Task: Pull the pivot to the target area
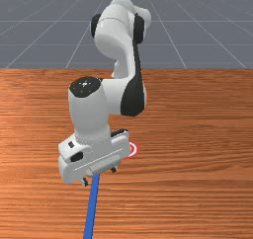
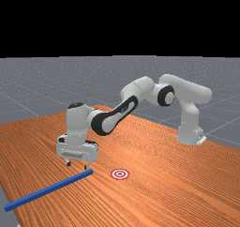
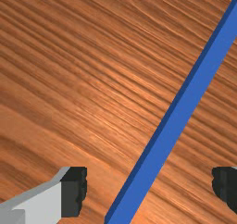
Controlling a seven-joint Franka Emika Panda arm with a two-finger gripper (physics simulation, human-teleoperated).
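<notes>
Orange-brown wood table (image 2: 154, 174) here, blue bar (image 2: 47, 190) running to the far view's lower left, gripper (image 2: 77, 166) left of center with its 2 fingers spread wide

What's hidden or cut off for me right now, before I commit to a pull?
- Front view: part of the target, behind the gripper.
- Front view: the blue bar's ends, one behind the gripper, one past the bottom edge.
- Wrist view: both bar ends, past the right and bottom edges; one finger, cut by the right edge.
</notes>
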